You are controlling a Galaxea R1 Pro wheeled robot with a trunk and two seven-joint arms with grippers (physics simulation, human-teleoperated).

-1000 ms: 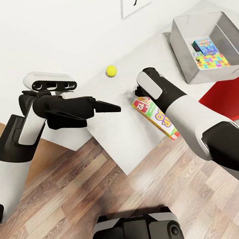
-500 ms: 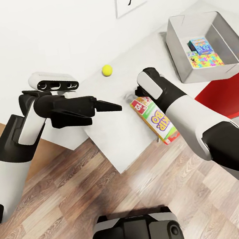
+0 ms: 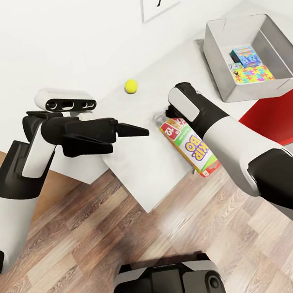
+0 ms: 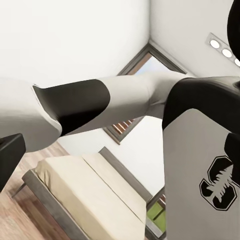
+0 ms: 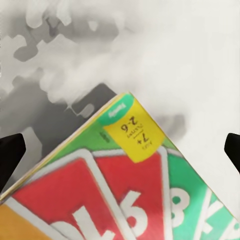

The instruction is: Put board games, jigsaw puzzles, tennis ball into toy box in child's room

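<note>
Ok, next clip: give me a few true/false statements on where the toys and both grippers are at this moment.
1. The tennis ball lies on the table, outside the toy box. True.
2. The toy box is empty. False: a jigsaw puzzle and a small blue box lie inside it.
3. The Skip-Bo box lies near the table's edge, under the right arm. True.
4. The right gripper is shut on the Skip-Bo box. False: in the right wrist view its fingertips stand wide apart, on either side of the box's corner.
5. The left gripper holds the tennis ball. False: it is apart from the ball and holds nothing.
</note>
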